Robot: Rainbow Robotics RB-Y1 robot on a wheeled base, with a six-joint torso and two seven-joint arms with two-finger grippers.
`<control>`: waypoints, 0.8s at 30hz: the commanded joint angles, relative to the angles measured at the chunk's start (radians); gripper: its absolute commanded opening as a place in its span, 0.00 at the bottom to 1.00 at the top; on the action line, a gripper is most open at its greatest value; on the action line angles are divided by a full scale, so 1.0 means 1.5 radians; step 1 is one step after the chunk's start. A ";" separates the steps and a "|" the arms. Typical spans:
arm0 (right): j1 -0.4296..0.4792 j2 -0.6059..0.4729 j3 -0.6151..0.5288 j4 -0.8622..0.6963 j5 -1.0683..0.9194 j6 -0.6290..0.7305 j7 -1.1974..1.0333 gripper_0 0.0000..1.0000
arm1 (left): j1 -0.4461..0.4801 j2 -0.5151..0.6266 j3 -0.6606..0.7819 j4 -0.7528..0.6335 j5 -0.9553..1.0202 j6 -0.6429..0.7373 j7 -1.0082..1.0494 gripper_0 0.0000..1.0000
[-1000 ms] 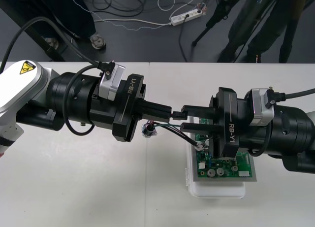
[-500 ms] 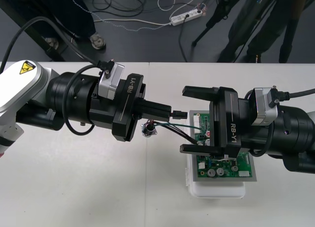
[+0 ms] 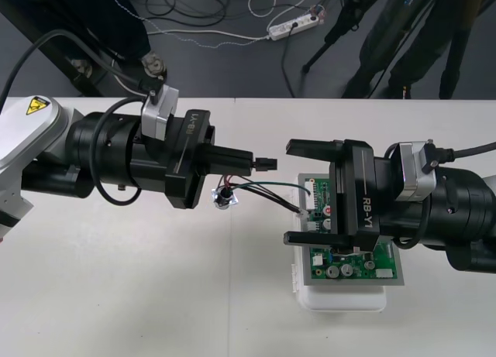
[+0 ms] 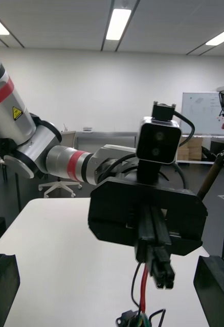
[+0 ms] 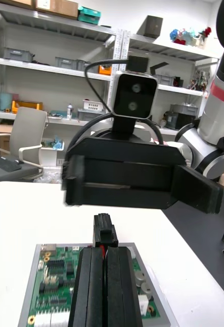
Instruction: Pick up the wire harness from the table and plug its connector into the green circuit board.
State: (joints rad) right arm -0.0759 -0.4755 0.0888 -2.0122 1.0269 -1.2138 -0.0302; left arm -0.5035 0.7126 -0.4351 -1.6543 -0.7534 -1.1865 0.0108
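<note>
Left pincer (image 3: 249,163) grips the wire harness (image 3: 263,188) by its plug (image 3: 266,163), level and facing the green circuit board (image 3: 350,262), apparently for insertion, socket (image 3: 225,196) trailing over the bench (image 3: 155,295); right pincer (image 3: 290,192) stands wide at the board's edge.

The right gripper (image 3: 288,191), fingers spread wide, is hanging over the board (image 3: 353,266) and covering most of it from above; only the strip toward the front view's bottom and the left part between the fingers are lying open. The left gripper (image 3: 252,163), clamped on the plug (image 3: 267,163), is pointing at that spread from just beside it, leaving a narrow gap between the two. Under that gap the wires (image 3: 267,188) are stretching from the socket (image 3: 225,196) toward the board's left edge, barring a low pass. The wide table (image 3: 139,295) below both arms is lying free.
</note>
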 commanded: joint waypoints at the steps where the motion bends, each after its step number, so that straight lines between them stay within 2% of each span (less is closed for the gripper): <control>1: -0.015 -0.025 -0.020 -0.022 0.030 -0.023 -0.035 1.00 | -0.001 0.010 0.039 0.039 0.023 -0.094 -0.017 0.00; 7: -0.018 -0.037 -0.049 -0.021 0.073 -0.075 -0.080 1.00 | 0.025 0.010 0.051 0.056 0.023 -0.117 -0.031 0.00; 17: -0.035 -0.044 -0.134 -0.022 0.141 -0.226 -0.220 1.00 | 0.088 -0.001 0.074 0.057 -0.003 -0.131 -0.062 0.00; 24: -0.037 -0.059 -0.162 -0.022 0.151 -0.238 -0.283 1.00 | 0.112 -0.018 0.088 0.059 -0.029 -0.142 -0.092 0.00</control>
State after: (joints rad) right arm -0.1032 -0.5208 -0.1121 -2.0125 1.2433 -1.5632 -0.4005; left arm -0.3620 0.7104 -0.3484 -1.5610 -0.7668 -1.3405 -0.0244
